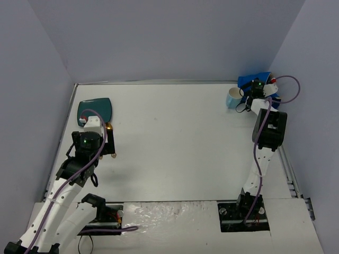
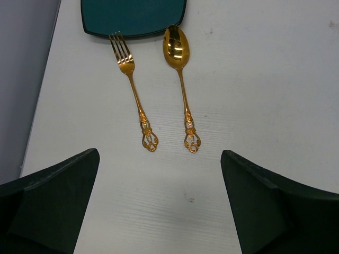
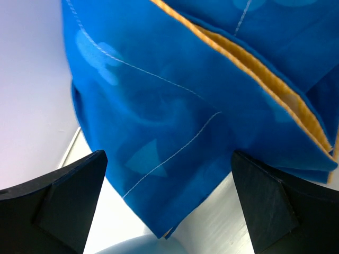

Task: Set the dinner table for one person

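Observation:
The white dinner table (image 1: 180, 137) fills the top view. A dark teal plate (image 1: 94, 110) lies at its far left and also shows in the left wrist view (image 2: 132, 16). A gold fork (image 2: 132, 90) and a gold spoon (image 2: 181, 79) lie side by side below the plate. My left gripper (image 2: 159, 211) is open and empty just short of their handles. My right gripper (image 3: 169, 211) is open in front of the folded blue cloth placemat (image 3: 201, 90) at the far right corner (image 1: 249, 80). A light blue cup (image 1: 233, 98) stands beside it.
Grey walls close the table on the left, back and right. A red and white mount (image 1: 273, 84) sits on my right gripper's wrist at the far right corner. The rim of the light blue cup (image 3: 137, 247) shows just under the cloth's corner in the right wrist view.

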